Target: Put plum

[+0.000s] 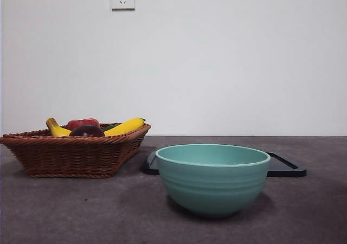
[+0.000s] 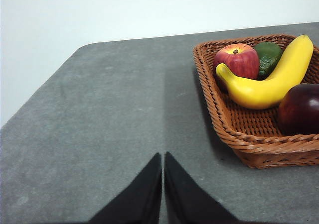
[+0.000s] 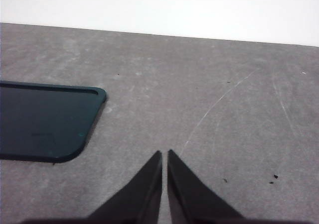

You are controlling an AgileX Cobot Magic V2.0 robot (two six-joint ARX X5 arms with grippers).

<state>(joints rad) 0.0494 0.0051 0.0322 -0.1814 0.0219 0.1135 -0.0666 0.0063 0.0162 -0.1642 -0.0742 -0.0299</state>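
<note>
Nearest the front camera stands a teal bowl, empty as far as its rim shows, on a dark grey bench. Behind the bowl lies a flat black tray. Beside the bowl, well apart from it, sits a woven basket. Inside the basket are the plum, dark maroon and glossy, against the basket's near wall; a banana just behind it; a red apple; and a green fruit.

My left end effector hangs over bare bench near the basket, jaws pressed together, holding nothing. My right end effector hangs over bare bench near the tray's corner, jaws likewise pressed together and empty.

I judge the task not yet begun: the plum is untouched in the basket. The next move likely calls for my left arm, being closer, to spread its jaws, reach over the basket wall and close on the plum without nudging the banana.
</note>
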